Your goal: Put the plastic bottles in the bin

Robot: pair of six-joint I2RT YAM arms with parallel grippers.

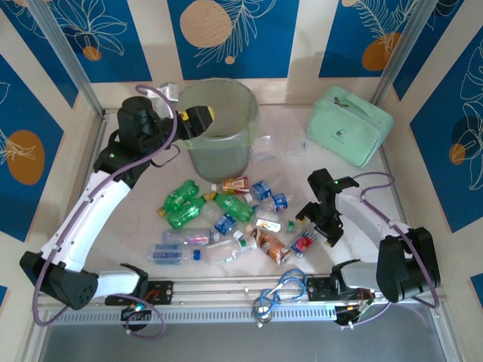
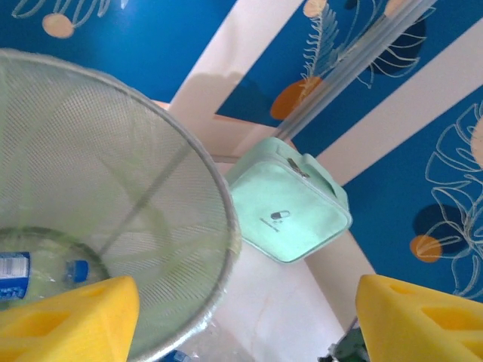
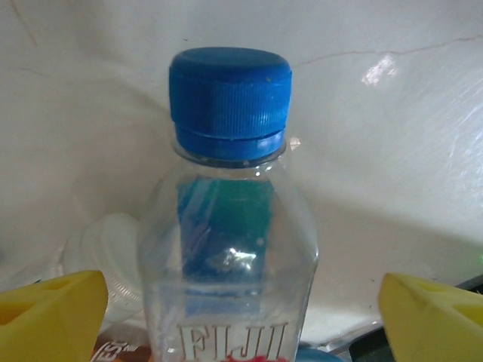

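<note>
Bottle of clear plastic (image 3: 230,226), blue-capped, lies on the table (image 1: 355,181) between my right tool's (image 3: 241,313) spread jaws, ungripped; my left tool (image 2: 245,320) hangs spread and empty over the translucent pale-green bin's (image 2: 113,151) rim.

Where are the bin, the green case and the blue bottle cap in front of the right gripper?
bin (image 1: 226,160): top view, front wall below the rim.
case (image 1: 351,134): top view, middle of its top face.
bottle cap (image 3: 230,94): right wrist view, ribbed side.
</note>
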